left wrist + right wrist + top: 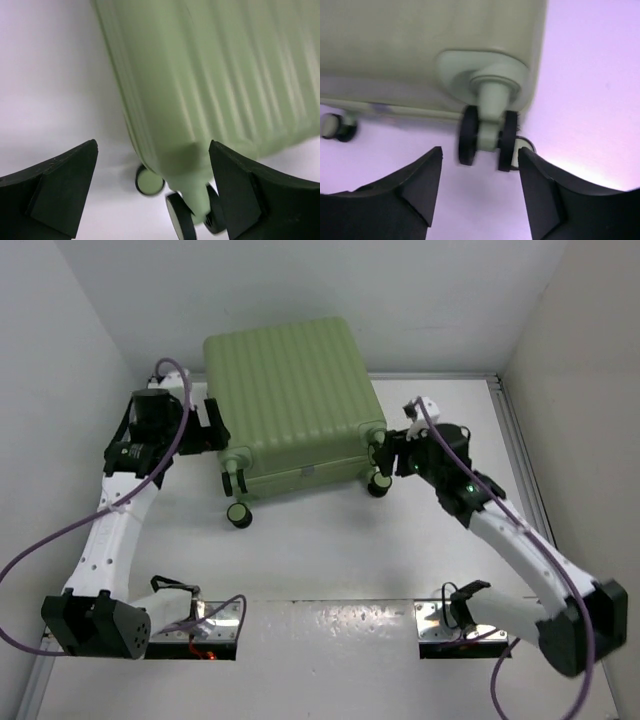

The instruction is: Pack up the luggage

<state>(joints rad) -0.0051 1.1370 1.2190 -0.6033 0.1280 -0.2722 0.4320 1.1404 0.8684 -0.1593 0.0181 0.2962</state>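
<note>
The luggage point(290, 400) is a light-green ribbed suitcase lying shut and flat at the back middle of the table, wheels toward me. My left gripper point(215, 430) is open and empty at its left side near the front corner; its wrist view shows the ribbed shell point(210, 75) and a wheel pair point(192, 212) between the fingers. My right gripper point(385, 452) is open and empty at the front right corner; its wrist view shows the shell point(430, 50) and a black-and-cream wheel pair point(487, 137) just ahead of the fingers.
White walls close in the table at the left, back and right. A metal rail point(520, 460) runs along the table's right edge. The arm bases and mounting plates point(320, 625) sit at the near edge. A front left wheel point(239, 514) sticks out toward me.
</note>
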